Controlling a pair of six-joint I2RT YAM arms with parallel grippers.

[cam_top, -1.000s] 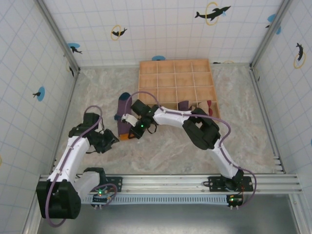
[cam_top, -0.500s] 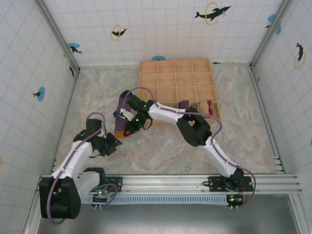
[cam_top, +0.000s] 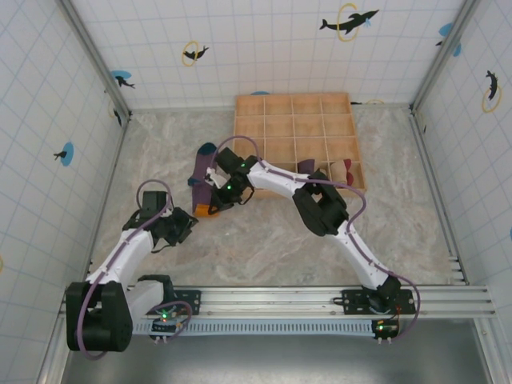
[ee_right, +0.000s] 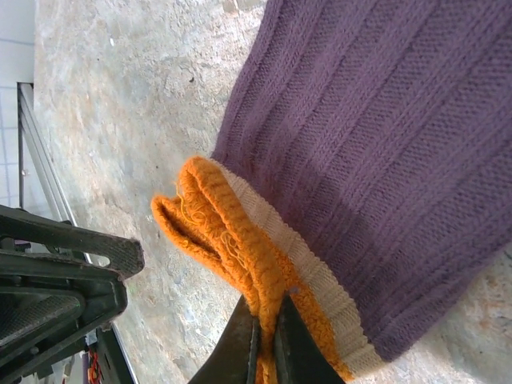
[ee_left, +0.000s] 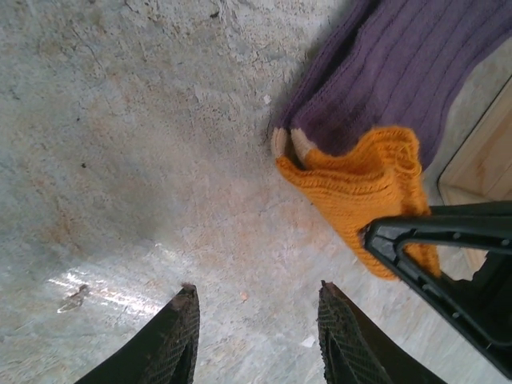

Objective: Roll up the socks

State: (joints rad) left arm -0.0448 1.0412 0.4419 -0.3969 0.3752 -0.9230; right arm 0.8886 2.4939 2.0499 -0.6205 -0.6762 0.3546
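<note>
**Top external view.** The work surface is a marbled beige table (cam_top: 264, 240) enclosed by white tiled walls with dolphin stickers. A wooden compartment tray (cam_top: 292, 120) sits at the far centre. I see the purple sock (cam_top: 203, 170) lying on the table just left of the tray, teal toe at the far end and orange cuff (cam_top: 206, 210) at the near end. The right arm reaches across the table, and the right gripper (cam_top: 212, 202) is down at the cuff. The left gripper (cam_top: 190, 219) sits just beside the cuff on its near-left side. More sock fabric (cam_top: 346, 170) shows at the tray's near right row; I cannot tell which compartment.

**Left wrist view.** The left gripper (ee_left: 254, 294) has its jaws moderately apart, with only bare table between them. The orange cuff (ee_left: 364, 192) lies ahead and to the right, folded over on the table. The right gripper's black finger (ee_left: 448, 226) overlaps the cuff's right end. The purple sock (ee_left: 408, 72) runs to the upper right.

**Right wrist view.** The right gripper (ee_right: 266, 328) has its jaws pinched tight on the orange cuff (ee_right: 216, 232), with knit bunched between them. The purple sock (ee_right: 376, 144) spreads ribbed across the upper right. The left gripper (ee_right: 128, 278) is near the cuff, apart from it.
</note>
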